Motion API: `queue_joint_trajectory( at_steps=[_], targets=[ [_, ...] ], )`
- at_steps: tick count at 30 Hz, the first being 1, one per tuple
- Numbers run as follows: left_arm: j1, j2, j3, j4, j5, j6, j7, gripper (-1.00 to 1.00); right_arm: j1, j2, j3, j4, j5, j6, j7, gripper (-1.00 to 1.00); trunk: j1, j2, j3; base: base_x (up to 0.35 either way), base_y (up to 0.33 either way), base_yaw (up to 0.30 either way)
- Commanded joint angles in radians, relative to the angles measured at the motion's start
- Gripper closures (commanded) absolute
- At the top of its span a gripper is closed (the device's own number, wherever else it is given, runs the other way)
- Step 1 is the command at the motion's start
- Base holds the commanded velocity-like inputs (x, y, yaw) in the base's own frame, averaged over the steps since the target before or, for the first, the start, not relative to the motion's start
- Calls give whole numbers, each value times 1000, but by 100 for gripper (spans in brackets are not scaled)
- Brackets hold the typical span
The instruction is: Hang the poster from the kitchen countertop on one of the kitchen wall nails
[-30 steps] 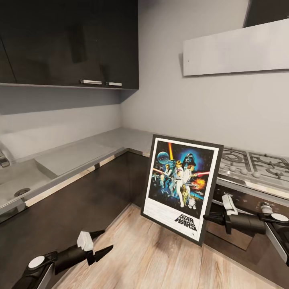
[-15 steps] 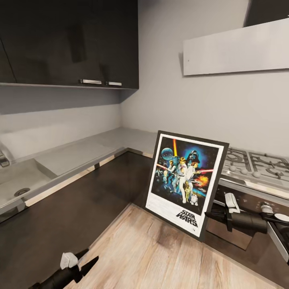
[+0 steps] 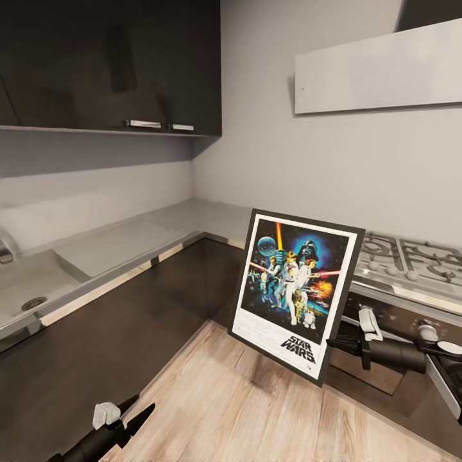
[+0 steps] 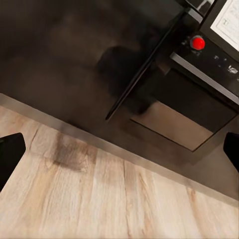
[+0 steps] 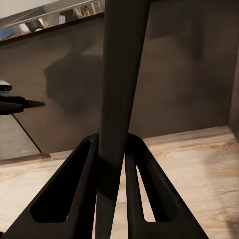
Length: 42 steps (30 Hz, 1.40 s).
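The poster stands upright in the air in front of the cabinet corner, slightly tilted, with its black frame, white border and "STAR WARS" logo facing me. My right gripper is shut on the poster's lower right edge. In the right wrist view the frame runs edge-on between the two fingers. My left gripper hangs low over the floor at the lower left, open and holding nothing. Its fingers are spread wide apart. The pale grey kitchen countertop runs along both walls. I cannot make out any wall nails.
A steel sink is set in the worktop at the left and a gas hob at the right. Dark upper cabinets and a pale hood panel hang above. An oven front with a red knob stands over the wooden floor.
Over the last second my left gripper dropped down and to the left. The poster shifted slightly right and up with the right gripper. The camera tilted a little.
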Motion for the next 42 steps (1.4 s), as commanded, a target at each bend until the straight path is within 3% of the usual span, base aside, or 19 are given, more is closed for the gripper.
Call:
queue_joint_trajectory(
  at_steps=[1, 17, 42],
  targets=[
    [-1, 0, -1, 1, 1, -6, -3, -100, -1, 0, 0, 0, -5, 16, 7, 100, 0, -1, -3, 0, 0, 0],
    [0, -1, -6, 1, 1, -3, -3, -100, -1, 0, -3, -1, -7, 15, 8, 100, -54, 97, 17, 0, 0, 0],
    [-1, -4, -9, 1, 1, -3, -2, -100, 2, 2, -4, 1, -9, 13, 9, 100, -150, 272, 94, 0, 0, 0]
  ],
)
